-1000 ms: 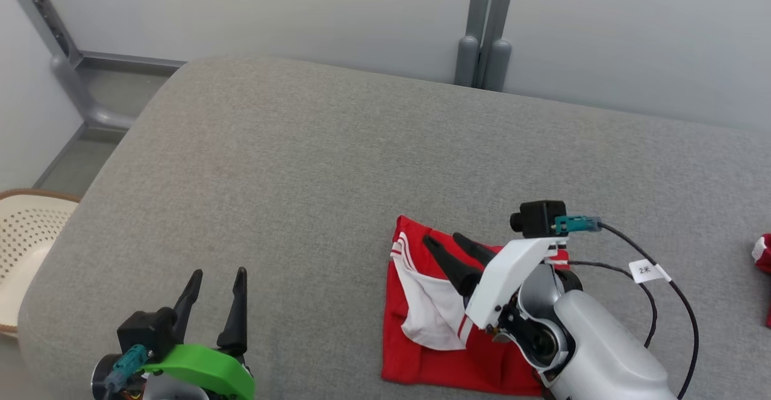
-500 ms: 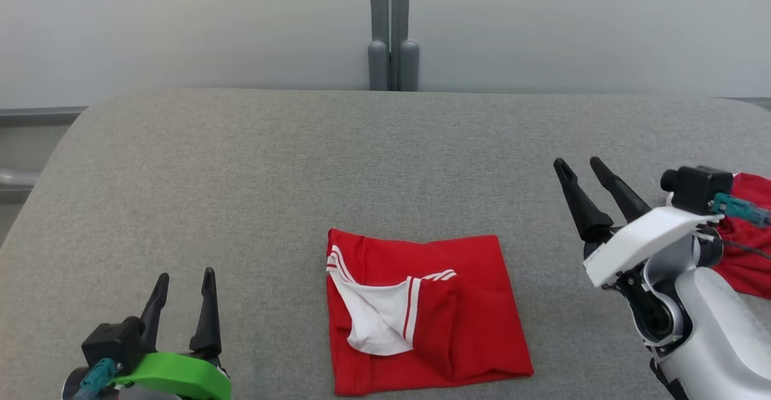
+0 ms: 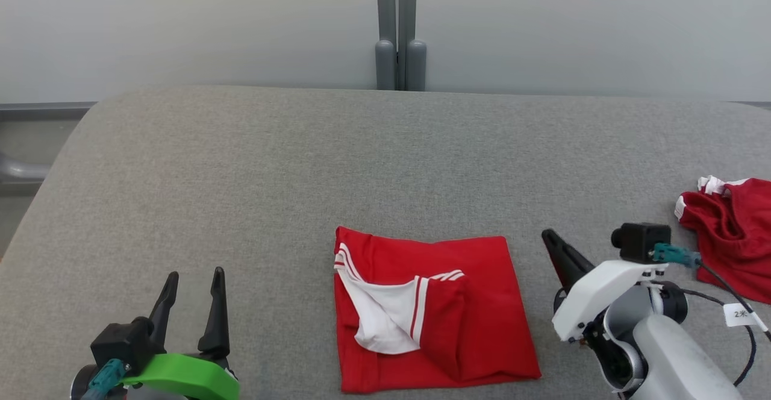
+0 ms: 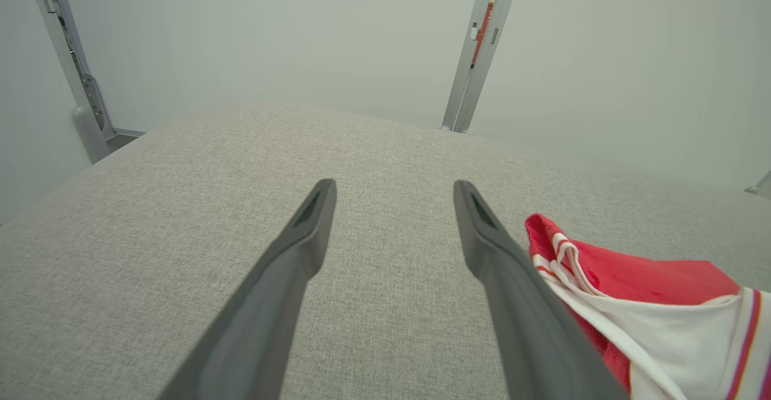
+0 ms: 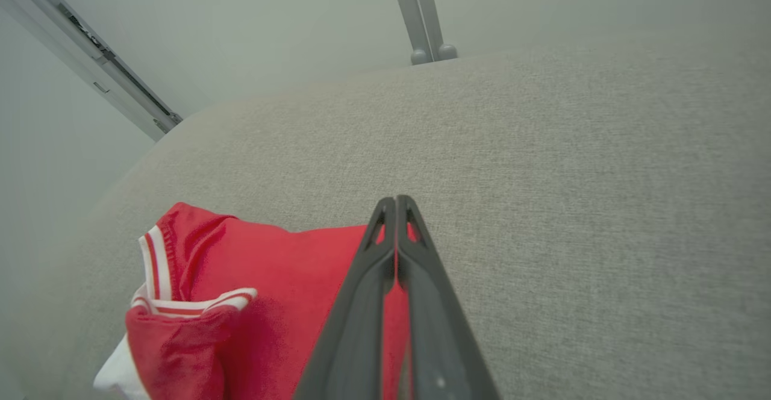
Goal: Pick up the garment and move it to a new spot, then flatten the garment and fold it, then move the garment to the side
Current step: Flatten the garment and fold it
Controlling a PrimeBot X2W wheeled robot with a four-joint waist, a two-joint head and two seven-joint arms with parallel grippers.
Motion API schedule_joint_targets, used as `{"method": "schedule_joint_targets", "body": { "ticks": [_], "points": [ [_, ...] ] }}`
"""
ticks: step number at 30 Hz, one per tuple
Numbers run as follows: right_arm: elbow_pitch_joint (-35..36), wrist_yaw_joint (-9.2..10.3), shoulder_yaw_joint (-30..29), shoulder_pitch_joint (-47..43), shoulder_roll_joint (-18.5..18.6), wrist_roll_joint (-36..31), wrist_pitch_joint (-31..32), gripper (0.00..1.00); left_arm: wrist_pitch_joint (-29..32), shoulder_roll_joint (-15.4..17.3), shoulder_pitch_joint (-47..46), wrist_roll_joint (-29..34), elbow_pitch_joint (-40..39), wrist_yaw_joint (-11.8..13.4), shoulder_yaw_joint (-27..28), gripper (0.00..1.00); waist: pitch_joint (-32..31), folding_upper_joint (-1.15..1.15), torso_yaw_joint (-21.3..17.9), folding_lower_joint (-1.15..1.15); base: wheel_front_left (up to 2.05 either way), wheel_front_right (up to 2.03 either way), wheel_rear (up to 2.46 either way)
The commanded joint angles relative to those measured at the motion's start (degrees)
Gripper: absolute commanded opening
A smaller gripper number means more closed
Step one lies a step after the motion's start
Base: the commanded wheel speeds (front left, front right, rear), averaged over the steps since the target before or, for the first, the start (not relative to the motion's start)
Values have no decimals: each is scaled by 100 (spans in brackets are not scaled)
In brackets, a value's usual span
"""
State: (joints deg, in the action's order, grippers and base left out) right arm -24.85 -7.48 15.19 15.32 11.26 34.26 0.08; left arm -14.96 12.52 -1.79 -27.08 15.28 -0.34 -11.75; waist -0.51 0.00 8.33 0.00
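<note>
The left end effector [image 3: 196,273] sits at 7 o'clock in the head view, fingers spread, pointing toward 12. The right end effector [image 3: 548,237], at 4 o'clock, has its fingers pressed together, pointing toward 11.

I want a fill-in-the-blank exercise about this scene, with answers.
The folded garment lies on a ____ fabric surface.
The fingers of the left gripper are ____ (open/shut).
The fingers of the right gripper are ____ (open/shut).
In the head view, another red cloth lies to the garment's ____.
Missing words: grey; open; shut; right.
</note>
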Motion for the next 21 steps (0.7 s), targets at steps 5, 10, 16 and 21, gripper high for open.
{"method": "schedule_joint_targets", "body": {
  "ticks": [5, 10, 16, 21],
  "points": [
    [-535, -1, 423, -24, -237, 94, 104, 0, -23, -6, -63, 86, 79, -37, -19, 100, -26, 0, 429, 0, 0, 0, 0],
    [-783, -2, 1181, -31, -506, 282, 205, 0, -24, 3, -101, 82, 109, -52, -49, 100, -18, 0, 730, 0, 0, 0, 0],
    [-584, -1, 2262, -86, -586, 568, 239, 0, -24, 38, -111, 75, 119, -48, -67, 100, -11, 0, 857, 0, 0, 0, 0],
    [-382, -1, 2829, 90, -530, 846, 89, 0, -24, 32, -106, 71, 94, -19, -78, 100, 21, 0, 728, 0, 0, 0, 0]
  ]
}}
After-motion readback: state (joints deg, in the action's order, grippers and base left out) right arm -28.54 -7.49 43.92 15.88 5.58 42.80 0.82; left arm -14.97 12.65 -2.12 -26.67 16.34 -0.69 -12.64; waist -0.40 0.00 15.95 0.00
